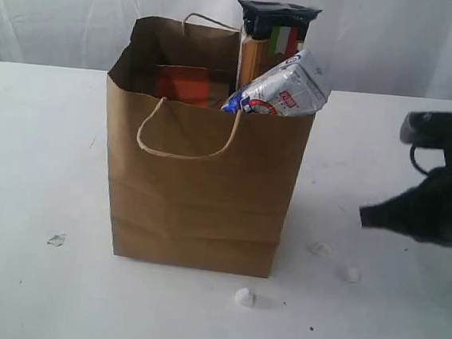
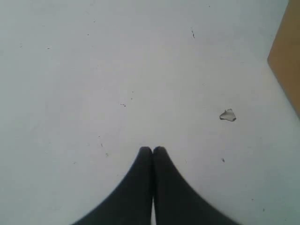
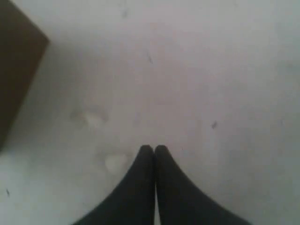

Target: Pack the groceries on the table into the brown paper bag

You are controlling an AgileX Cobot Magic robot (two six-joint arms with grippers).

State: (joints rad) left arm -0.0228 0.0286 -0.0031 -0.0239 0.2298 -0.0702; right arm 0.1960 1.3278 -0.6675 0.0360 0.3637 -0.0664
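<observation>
Left end effector [image 2: 153, 149] and right end effector [image 3: 153, 147] pinched shut, holding nothing, over the white bench [image 1: 35, 159].
The right one hangs to the right of the brown paper bag [image 1: 200, 191], apart from it. The bag stands upright mid-bench, a long spaghetti packet [image 1: 271, 38] poking upright from its open mouth, a white-blue packet [image 1: 286, 87] leaning beside it, an orange-labelled pouch [image 1: 188, 84] lower inside. White crumbs [image 1: 244, 296] lie near its base.
</observation>
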